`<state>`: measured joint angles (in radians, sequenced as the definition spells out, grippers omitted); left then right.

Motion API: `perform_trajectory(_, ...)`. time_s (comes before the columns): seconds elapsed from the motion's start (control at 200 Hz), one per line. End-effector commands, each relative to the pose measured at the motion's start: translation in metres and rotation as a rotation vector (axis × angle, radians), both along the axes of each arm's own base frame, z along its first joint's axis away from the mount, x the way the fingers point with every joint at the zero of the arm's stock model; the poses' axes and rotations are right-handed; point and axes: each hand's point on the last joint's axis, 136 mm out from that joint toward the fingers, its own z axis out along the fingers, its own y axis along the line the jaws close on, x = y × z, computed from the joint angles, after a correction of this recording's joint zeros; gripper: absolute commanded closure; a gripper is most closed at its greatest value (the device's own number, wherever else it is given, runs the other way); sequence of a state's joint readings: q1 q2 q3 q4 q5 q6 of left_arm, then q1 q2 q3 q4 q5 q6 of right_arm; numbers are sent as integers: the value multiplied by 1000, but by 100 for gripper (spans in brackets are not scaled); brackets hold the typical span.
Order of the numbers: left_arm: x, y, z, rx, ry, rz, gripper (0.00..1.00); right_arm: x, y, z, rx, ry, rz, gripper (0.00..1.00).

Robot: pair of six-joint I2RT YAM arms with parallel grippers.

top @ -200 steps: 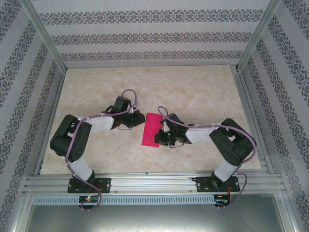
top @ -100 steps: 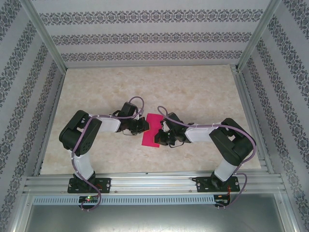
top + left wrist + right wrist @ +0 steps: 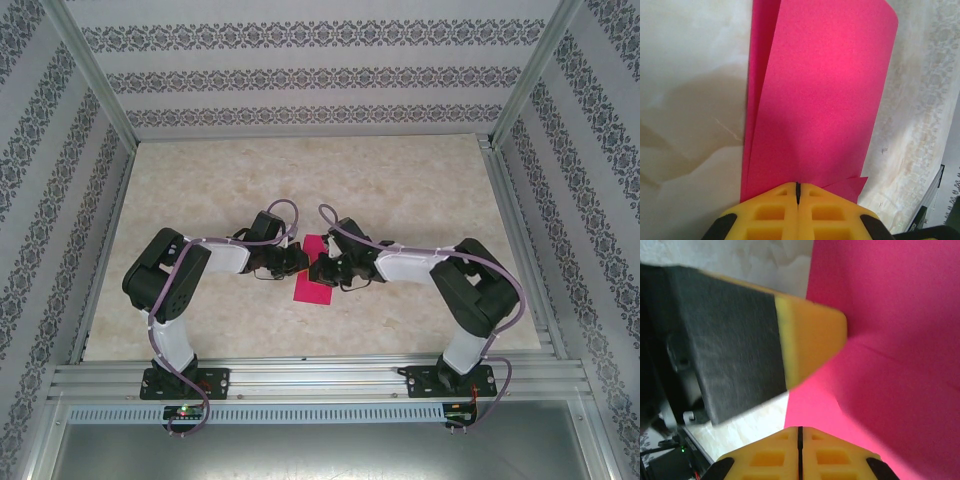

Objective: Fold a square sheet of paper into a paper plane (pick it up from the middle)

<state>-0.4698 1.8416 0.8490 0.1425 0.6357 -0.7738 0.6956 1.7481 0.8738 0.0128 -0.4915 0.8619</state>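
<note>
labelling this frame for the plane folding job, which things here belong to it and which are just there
Part of the job:
- pink sheet of paper, partly folded
- left gripper, shut on the paper's edge
- right gripper, shut on the paper

Just there:
- marbled table
- patterned walls
- aluminium rail at the near edge

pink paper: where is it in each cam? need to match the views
Top external: paper at mid-table, just below frame centre.
Left wrist: paper at centre, rising from the shut left gripper.
Right wrist: paper across the right half, above the shut right gripper.
Shared landmark: marble tabletop under it.
</note>
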Motion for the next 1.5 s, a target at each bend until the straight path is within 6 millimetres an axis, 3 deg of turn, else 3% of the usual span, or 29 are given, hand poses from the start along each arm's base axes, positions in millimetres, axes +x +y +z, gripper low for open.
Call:
perform_trajectory(0.0,-12,13,-28,87,68,19,93,1,1,-17,-29,48,-6,90)
perform_trajectory(0.255,-14,15,-31,93,75,24,94,-11,-11,-53,-75,124,-24,90)
perform_trajectory(0.575,-16,22,-43,134,98,56,98,-36,-17,-38,-20,147,22,87)
perform_trajectory(1.109,-14,23,-44,145,98,55,98,-87,-56,-47,-74,189,26,86)
perform_trajectory(1.289,-14,22,-43,143,97,52,98,-88,-61,-36,-83,158,29,86)
perform_trajectory(1.499,-15,21,-41,129,96,47,98,-60,-52,-1,-51,33,-11,86)
